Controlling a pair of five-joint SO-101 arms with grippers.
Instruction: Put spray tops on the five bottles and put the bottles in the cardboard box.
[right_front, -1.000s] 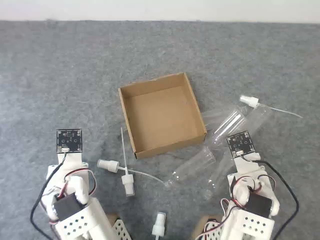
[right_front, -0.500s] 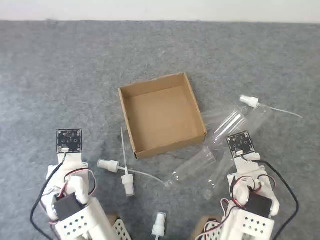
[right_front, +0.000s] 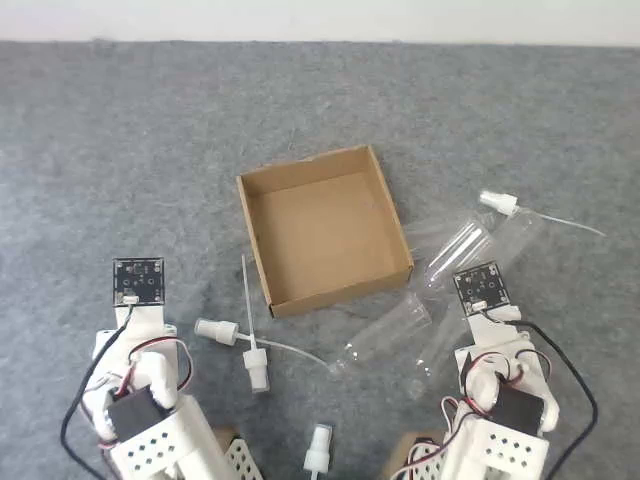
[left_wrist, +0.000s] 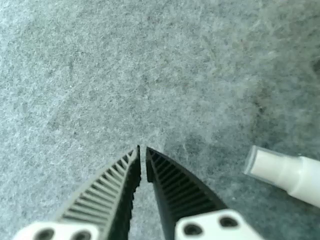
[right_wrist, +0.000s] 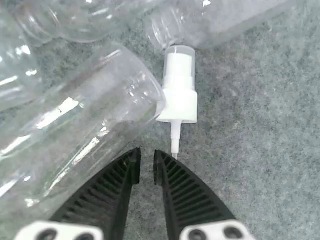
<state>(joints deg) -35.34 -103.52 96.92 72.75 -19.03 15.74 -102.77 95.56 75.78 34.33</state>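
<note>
The left gripper (left_wrist: 142, 152) rests over grey carpet (left_wrist: 150, 65) with its jaws almost together, holding nothing. A white spray top (left_wrist: 285, 172) lies near its tips, off to the side nearer the other arm. The right gripper (right_wrist: 146, 155) is likewise nearly closed and empty. A second spray top (right_wrist: 178, 95) lies just beyond its tips, stem pointing back at them, and a clear bottle (right_wrist: 85, 130) on its side touches that top's collar. The cardboard box (right_front: 325, 230) sits farther ahead, between the arms. Nothing has moved since a second ago.

Grey carpeted tabletop (right_front: 120, 150), white wall (right_front: 320, 18) behind
</note>
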